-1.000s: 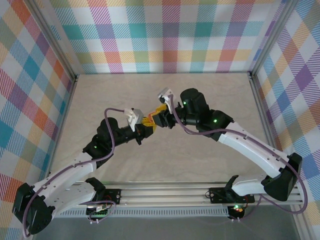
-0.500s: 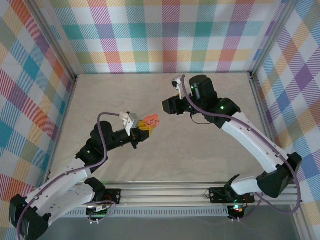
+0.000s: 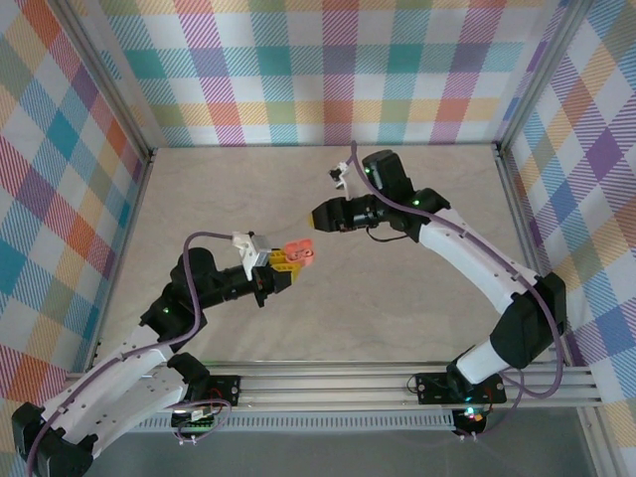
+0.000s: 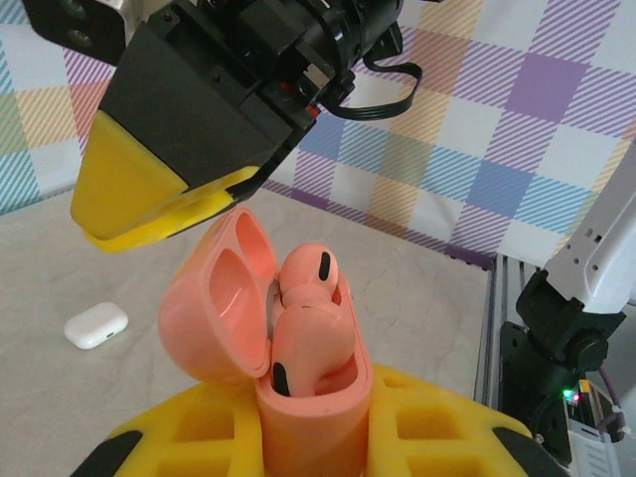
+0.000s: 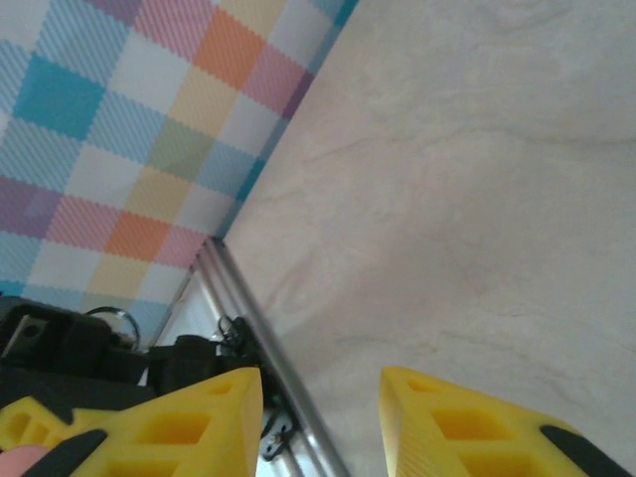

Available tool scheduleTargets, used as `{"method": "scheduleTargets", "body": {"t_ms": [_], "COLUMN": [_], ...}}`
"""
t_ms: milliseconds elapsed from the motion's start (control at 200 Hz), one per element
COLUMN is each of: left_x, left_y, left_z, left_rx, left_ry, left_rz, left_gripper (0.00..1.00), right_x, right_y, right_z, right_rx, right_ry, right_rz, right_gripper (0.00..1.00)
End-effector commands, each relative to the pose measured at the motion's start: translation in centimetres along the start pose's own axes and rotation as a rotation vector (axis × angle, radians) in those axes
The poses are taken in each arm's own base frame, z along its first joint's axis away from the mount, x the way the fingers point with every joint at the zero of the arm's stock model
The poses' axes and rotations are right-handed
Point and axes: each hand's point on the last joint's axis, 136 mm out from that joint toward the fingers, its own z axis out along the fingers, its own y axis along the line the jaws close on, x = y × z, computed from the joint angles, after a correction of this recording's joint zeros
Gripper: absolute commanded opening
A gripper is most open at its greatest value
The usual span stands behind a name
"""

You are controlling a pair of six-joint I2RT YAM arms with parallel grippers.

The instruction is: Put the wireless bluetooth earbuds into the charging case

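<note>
Pink case (image 4: 310, 422) is the reference for all positions.

- Left tool (image 3: 281, 260): clamped narrow on the lower body of the case, holding it upright off the worktop (image 3: 397, 318). Lid (image 4: 214, 298) swung open, hinged to the left in the left wrist view.
- Buds: two salmon-pink ones, both inside the case mouth. Near bud (image 4: 310, 343) sits low in its well. Far bud (image 4: 306, 278) sits in its well too, clear of the lid. I judge it seated.
- Long axis of the far bud runs roughly along the upright axis of the case, so any press should go straight down into the case mouth.
- Right tool (image 3: 316, 216): just beyond the case and above the lid, close but not touching. Jaws moderately apart, nothing between them in the right wrist view.
- Nearer free arm: the right. The bud lies below and slightly ahead of its tip.
- White case (image 4: 96, 325): on the worktop well off to the lid side, lid shut as far as I can tell.
- Risk: a sideways push tips the bud out, or knocks the lid.
</note>
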Motion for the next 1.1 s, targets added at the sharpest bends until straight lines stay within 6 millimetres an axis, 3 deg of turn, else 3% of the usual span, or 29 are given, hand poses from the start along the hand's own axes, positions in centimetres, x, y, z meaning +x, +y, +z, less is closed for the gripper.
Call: {"method": "scheduleTargets", "body": {"t_ms": [0,520,900,1095], "left_x": [0.0,0.3,-0.1,-0.3], "left_y": [-0.2,0.9,1.4,1.4], "left_z": [-0.1,-0.2,-0.5,-0.5], "left_rx": [-0.001,-0.064,-0.097,-0.1], "left_ry": [-0.021,-0.032,-0.047,-0.054], "left_rz": [0.0,0.001,-0.002,-0.008], "left_gripper": [0.1,0.1,0.1,0.1], "right_x": [0.9,3.0,3.9,3.9], "right_y": [2.6,4.6,6.1,5.9], "right_z": [0.6,0.4,-1.0,-1.9], "right_rx": [-0.114,-0.194,-0.22,-0.168], "right_ry": [0.045,0.114,0.129,0.089], "right_rz": [-0.017,-0.043,-0.077,-0.106], "right_gripper": [0.36,0.35,0.35,0.34]}}
